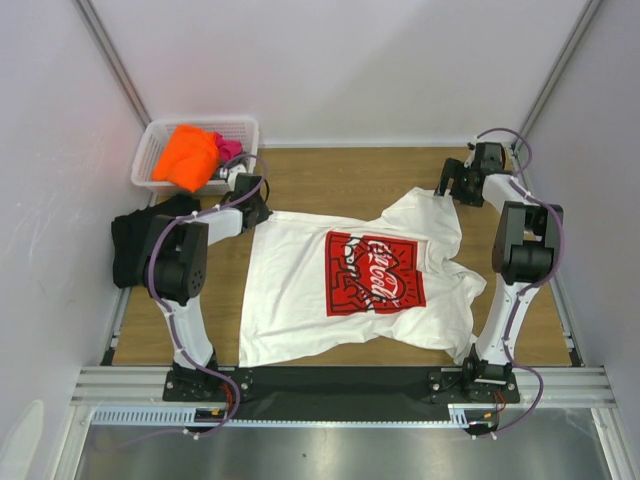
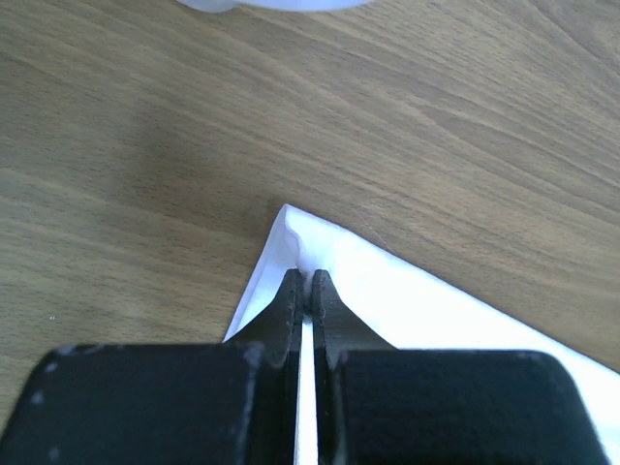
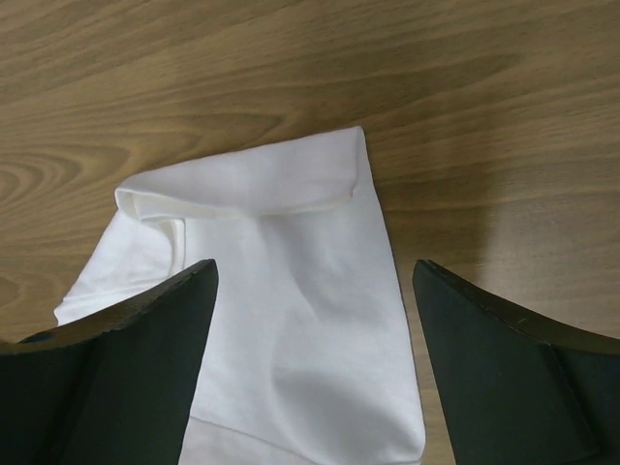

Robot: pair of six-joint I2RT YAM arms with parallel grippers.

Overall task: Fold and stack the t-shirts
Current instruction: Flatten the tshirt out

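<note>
basket (image 1: pixel 147 158): white lattice, far-left corner of wooden table (image 1: pixel 330 175), holding orange t-shirt (image 1: pixel 188 157) and pink t-shirt (image 1: pixel 230 148) | white t-shirt (image 1: pixel 290 290): spread flat mid-table, red graphic up | black t-shirt (image 1: pixel 130 245): heaped at left table edge, near basket | left gripper (image 2: pixel 306 283): pressed together, pinching white t-shirt's corner | right gripper (image 3: pixel 315 276): spread wide over its sleeve

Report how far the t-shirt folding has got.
Done: nothing is clearly folded; the black shirt lies bunched at the left. In hand: the white shirt is spread out, the left gripper shut on its corner, the right gripper open over a sleeve. Left: folding it, plus the orange shirt in the basket.
</note>
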